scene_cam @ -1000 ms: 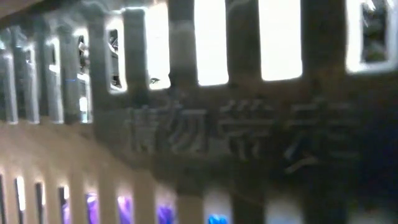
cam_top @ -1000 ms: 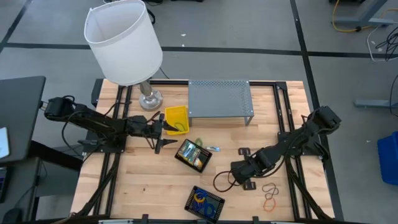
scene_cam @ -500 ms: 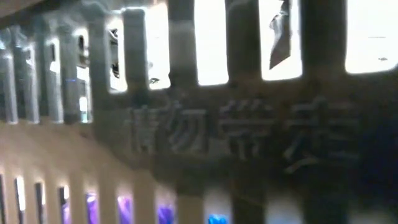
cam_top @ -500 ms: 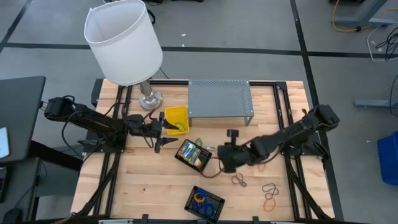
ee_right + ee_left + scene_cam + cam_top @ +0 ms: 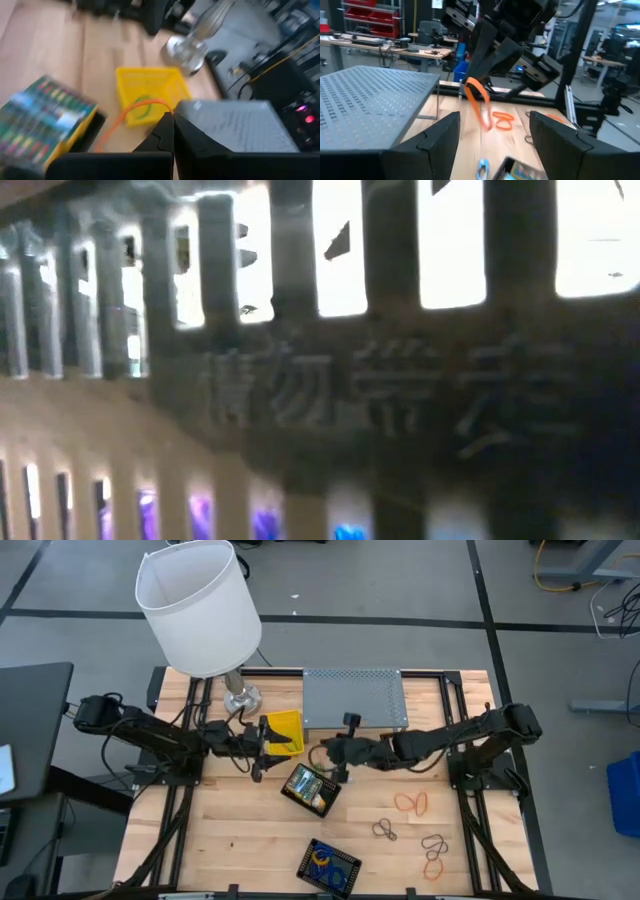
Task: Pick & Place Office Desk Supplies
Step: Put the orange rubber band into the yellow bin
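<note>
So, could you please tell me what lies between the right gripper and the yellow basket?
Bare wood, in the high view: right gripper, holding an orange rubber band, nears the yellow basket.

A blurred slatted wall (image 5: 330, 420) fills the low view, hiding the surface, while the crayon box (image 5: 47, 120) smears in the right wrist view.

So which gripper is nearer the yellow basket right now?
Left. The left gripper sits open right beside the yellow basket. The right gripper, shut on an orange rubber band, is a little farther off on the basket's other side.
</note>
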`<state>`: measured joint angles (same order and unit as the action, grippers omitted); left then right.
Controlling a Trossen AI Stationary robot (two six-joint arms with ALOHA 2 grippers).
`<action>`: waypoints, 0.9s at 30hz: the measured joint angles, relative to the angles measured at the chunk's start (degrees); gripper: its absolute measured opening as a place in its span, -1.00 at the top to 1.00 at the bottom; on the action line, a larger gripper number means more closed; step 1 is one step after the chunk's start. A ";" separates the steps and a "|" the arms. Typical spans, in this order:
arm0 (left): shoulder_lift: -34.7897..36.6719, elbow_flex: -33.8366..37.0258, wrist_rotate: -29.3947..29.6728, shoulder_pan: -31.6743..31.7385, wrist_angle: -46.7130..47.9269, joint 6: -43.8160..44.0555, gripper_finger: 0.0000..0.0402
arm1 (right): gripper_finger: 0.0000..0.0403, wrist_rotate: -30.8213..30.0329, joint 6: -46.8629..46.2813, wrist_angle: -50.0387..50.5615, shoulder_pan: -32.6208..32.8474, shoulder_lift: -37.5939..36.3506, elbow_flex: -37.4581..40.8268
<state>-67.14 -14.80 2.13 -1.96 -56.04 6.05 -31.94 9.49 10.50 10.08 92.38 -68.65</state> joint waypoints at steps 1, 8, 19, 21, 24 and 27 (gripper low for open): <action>-0.80 -0.88 0.96 0.00 0.03 0.07 -0.22 | 1.00 0.02 0.85 -1.43 -0.49 -0.02 0.01; -8.23 -8.00 2.46 0.24 0.64 -1.02 -0.22 | 1.00 0.06 4.11 -6.03 -2.73 -0.02 0.00; -16.94 -16.69 1.24 1.48 2.87 -0.63 -0.22 | 1.00 0.24 4.73 -6.79 -3.31 -0.09 -0.01; -17.48 -17.41 1.12 2.18 3.95 0.05 -0.21 | 1.00 0.24 4.73 -6.77 -3.14 -0.11 -0.01; -17.59 -17.76 1.71 3.17 6.53 0.40 -0.13 | 1.00 0.56 4.71 -6.77 -3.14 -0.11 -0.01; -17.59 -17.76 2.56 3.63 8.71 0.07 0.11 | 0.98 0.77 4.51 -6.81 -3.14 -0.11 -0.01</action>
<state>-84.73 -32.56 4.69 1.67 -47.33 6.11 -31.17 14.00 3.69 6.94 92.27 -68.66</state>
